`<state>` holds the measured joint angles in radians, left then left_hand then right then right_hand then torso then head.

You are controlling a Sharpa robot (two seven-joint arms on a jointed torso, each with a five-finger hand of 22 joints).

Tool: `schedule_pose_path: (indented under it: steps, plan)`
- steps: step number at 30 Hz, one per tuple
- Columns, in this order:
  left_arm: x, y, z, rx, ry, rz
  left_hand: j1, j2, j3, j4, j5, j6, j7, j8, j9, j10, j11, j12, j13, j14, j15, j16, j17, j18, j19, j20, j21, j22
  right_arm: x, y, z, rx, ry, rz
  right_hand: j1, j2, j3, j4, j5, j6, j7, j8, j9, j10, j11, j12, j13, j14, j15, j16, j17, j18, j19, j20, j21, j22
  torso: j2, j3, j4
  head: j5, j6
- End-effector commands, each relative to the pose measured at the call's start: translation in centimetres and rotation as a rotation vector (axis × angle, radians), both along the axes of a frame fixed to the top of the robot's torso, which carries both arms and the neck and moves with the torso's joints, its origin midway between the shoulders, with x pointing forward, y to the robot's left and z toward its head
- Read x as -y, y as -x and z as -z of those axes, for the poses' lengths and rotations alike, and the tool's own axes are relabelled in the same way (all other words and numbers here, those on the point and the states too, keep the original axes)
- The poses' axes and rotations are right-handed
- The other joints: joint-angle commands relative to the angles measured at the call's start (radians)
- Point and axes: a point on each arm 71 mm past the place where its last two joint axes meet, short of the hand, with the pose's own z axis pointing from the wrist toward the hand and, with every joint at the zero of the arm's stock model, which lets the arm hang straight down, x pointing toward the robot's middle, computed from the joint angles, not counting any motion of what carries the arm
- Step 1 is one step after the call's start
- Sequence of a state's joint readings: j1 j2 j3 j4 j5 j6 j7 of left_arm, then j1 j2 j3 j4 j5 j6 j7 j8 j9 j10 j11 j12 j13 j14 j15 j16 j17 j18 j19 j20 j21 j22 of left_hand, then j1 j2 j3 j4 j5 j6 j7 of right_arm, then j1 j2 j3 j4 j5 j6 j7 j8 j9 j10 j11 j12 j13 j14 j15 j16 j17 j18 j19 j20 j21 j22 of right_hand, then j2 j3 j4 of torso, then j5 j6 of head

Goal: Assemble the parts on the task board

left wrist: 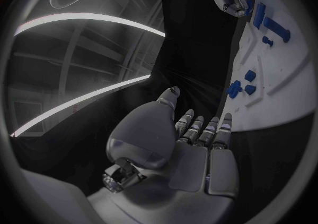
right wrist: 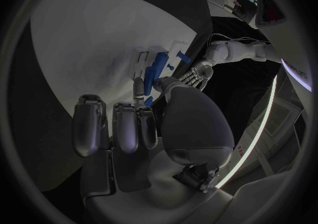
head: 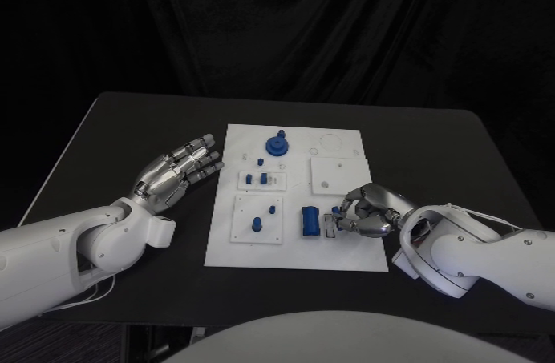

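Observation:
The white task board (head: 347, 251) lies in the middle of the table. On it are a round blue part (head: 277, 145) at the far end, small blue pegs (head: 264, 177) on a raised plate, and a blue block (head: 311, 221) near the front. My right hand (head: 364, 211) hovers over the board just right of the block, fingers curled in. A small blue part (head: 337, 211) shows between its thumb (right wrist: 166, 83) and a finger. My left hand (head: 180, 173) hovers left of the board, its fingers (left wrist: 199, 128) spread and holding nothing.
Two flat white plates (head: 339, 175) with empty recesses sit on the board's right half. The black table (head: 127, 131) has bare room to the left and beyond the board. Its front edge runs close to the board's near side.

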<state>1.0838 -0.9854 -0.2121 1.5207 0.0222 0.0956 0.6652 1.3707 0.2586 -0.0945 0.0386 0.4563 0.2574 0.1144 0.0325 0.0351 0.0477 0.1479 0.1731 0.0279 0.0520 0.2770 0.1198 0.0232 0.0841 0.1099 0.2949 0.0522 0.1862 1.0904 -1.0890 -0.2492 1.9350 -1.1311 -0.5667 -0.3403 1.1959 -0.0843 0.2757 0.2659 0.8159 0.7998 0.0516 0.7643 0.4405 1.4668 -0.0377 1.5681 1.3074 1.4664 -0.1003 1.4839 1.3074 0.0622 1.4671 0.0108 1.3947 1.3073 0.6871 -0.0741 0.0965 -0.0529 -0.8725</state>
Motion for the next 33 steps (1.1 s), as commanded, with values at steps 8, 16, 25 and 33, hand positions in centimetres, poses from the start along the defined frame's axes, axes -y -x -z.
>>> schedule_pose_path:
  steps: [8, 16, 25, 33]
  plan:
    - [0.2, 0.1, 0.0, 0.001, 0.015, 0.01, -0.009, 0.002, 0.006, -0.001, 0.004, 0.003, 0.007, 0.005, 0.001, 0.001, -0.001, 0.002, 0.001, -0.006, 0.004, 0.004, 0.001, -0.019, 0.007, 0.001, 0.004, -0.001, -0.2, 0.2, 0.9, -0.078, -0.005, 0.006, -0.023, 0.001, -0.003, 0.01, -0.058, 0.021, -0.019, -0.018, 0.013, 0.104, -0.002, 0.003, 0.263, 0.066, -0.002, -0.006, 0.042, -0.016, 0.042, -0.005, -0.007, 0.203, 0.0, -0.0017, 0.0009, -0.002, 0.0]
    - [0.2, 0.1, 0.0, 0.0, 0.014, 0.01, -0.009, 0.002, 0.006, -0.001, 0.004, 0.003, 0.007, 0.005, 0.001, 0.001, -0.001, 0.002, 0.001, -0.006, 0.004, 0.004, 0.001, -0.019, 0.007, 0.001, 0.004, -0.001, 0.0, 0.5, 1.6, -0.102, 0.02, 0.004, -0.031, 0.002, -0.009, 0.011, -0.101, 0.019, -0.017, -0.03, 0.023, 0.104, 0.0, 0.003, 0.263, 0.065, 0.0, -0.009, 0.036, -0.015, 0.04, -0.003, -0.012, 0.201, 0.0, -0.0011, -0.0028, 0.003, 0.0]
    - [0.2, 0.1, 0.1, -0.002, 0.014, 0.012, -0.009, 0.002, 0.006, -0.001, 0.004, 0.003, 0.007, 0.005, 0.001, 0.001, -0.001, 0.002, 0.001, -0.006, 0.004, 0.004, 0.001, -0.019, 0.007, 0.001, 0.004, -0.001, -0.1, 0.5, 1.9, -0.095, 0.027, 0.001, -0.038, 0.007, -0.017, 0.012, -0.153, 0.02, -0.015, -0.041, 0.036, 0.104, 0.002, 0.003, 0.263, 0.064, 0.001, -0.01, 0.033, -0.015, 0.039, -0.001, -0.014, 0.2, 0.0, -0.001, -0.0015, 0.001, 0.0]
    - [0.2, 0.1, 0.1, -0.004, 0.012, 0.01, -0.009, 0.003, 0.008, -0.001, 0.006, 0.003, 0.009, 0.005, 0.001, 0.001, -0.002, 0.002, 0.001, -0.006, 0.004, 0.004, 0.001, -0.019, 0.007, 0.001, 0.004, -0.002, -0.2, 0.3, 1.8, -0.074, 0.021, 0.002, -0.04, 0.009, -0.017, 0.013, -0.158, 0.022, -0.015, -0.042, 0.038, 0.104, 0.002, 0.003, 0.263, 0.064, 0.001, -0.011, 0.031, -0.014, 0.039, -0.001, -0.014, 0.2, 0.0, -0.0004, -0.0024, 0.005, 0.0]
